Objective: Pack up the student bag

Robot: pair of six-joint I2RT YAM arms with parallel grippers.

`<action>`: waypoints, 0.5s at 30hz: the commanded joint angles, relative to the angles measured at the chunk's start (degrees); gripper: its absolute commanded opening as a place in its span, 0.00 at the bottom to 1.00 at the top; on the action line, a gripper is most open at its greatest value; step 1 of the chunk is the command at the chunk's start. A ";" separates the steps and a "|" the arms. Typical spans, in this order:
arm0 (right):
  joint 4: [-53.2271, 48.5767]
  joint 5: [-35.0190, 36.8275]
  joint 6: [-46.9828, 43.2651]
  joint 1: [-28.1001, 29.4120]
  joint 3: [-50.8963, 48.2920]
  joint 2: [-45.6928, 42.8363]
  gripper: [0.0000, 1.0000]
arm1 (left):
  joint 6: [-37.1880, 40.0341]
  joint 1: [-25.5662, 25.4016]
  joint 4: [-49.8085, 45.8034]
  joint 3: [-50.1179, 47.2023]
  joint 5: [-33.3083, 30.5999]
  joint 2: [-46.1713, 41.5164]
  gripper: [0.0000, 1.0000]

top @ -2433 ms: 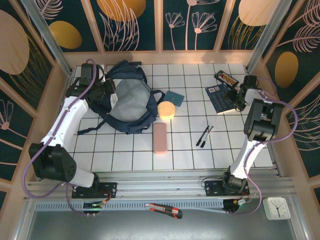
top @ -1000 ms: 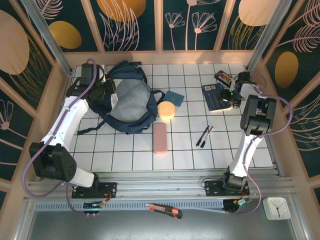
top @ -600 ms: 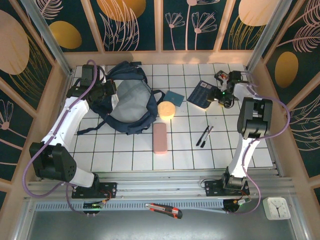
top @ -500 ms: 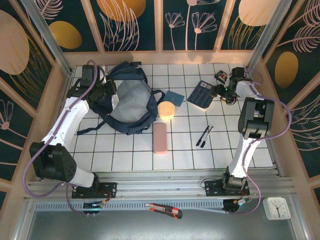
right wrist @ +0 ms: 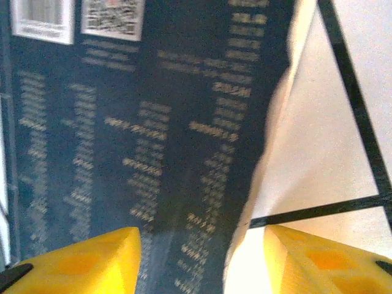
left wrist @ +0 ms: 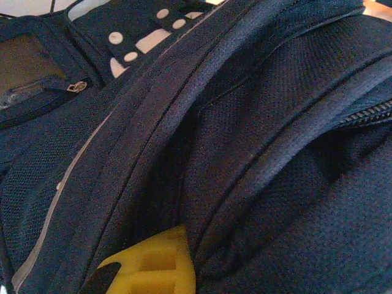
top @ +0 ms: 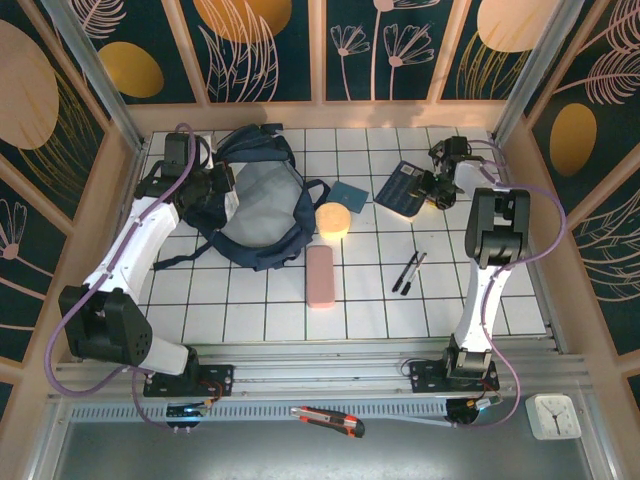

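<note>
Over the last couple of seconds the right gripper (top: 432, 190) had dragged the dark blue booklet (top: 400, 187) from the 2 o'clock corner toward 1 o'clock. It had turned the booklet askew too, nearer the student bag (top: 255, 205) lying at 10 o'clock. Its yellow fingers (right wrist: 79, 260) stood apart, straddling the booklet's edge, clamping nothing. The left gripper (top: 210, 185) sat buried in the bag's fabric; I couldn't tell whether it pinched. Packing looked barely begun.
</note>
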 commanded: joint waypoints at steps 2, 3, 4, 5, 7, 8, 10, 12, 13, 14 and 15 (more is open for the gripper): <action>0.97 3.31 2.16 0.69 1.23 1.61 0.47 | -0.51 0.53 5.43 -0.57 1.56 -2.55 0.00; 0.91 3.93 2.25 0.78 1.14 1.77 0.43 | -0.50 0.49 5.49 -0.71 1.57 -2.62 0.00; 0.70 4.36 2.25 0.91 1.20 2.07 0.41 | -0.46 0.51 5.50 -0.80 1.54 -2.76 0.00; 0.35 4.80 2.25 0.90 1.30 2.40 0.37 | -0.48 0.54 5.50 -0.92 1.42 -2.97 0.00; -0.38 6.05 1.86 1.04 1.62 3.14 0.31 | -0.49 0.47 5.49 -1.09 1.29 -3.15 0.00; -0.58 6.68 1.53 1.03 1.67 3.44 0.29 | -0.50 0.53 5.43 -1.11 1.18 -3.24 0.00; -0.27 7.40 1.12 1.19 1.16 3.49 0.24 | -0.46 0.49 5.40 -1.20 1.02 -3.36 0.00; 0.40 7.75 0.95 1.15 0.28 3.10 0.18 | -0.60 0.53 5.34 -1.36 0.96 -3.52 0.00; 0.76 7.86 0.94 1.17 -0.11 2.74 0.15 | -0.63 0.49 5.32 -1.37 0.92 -3.44 0.00; 1.25 7.93 0.98 1.14 -0.62 2.15 0.10 | -0.76 0.55 5.40 -1.37 0.92 -3.55 0.00; 2.03 7.70 0.98 1.19 -1.24 1.56 0.05 | -0.89 0.47 5.40 -1.37 0.92 -3.56 0.00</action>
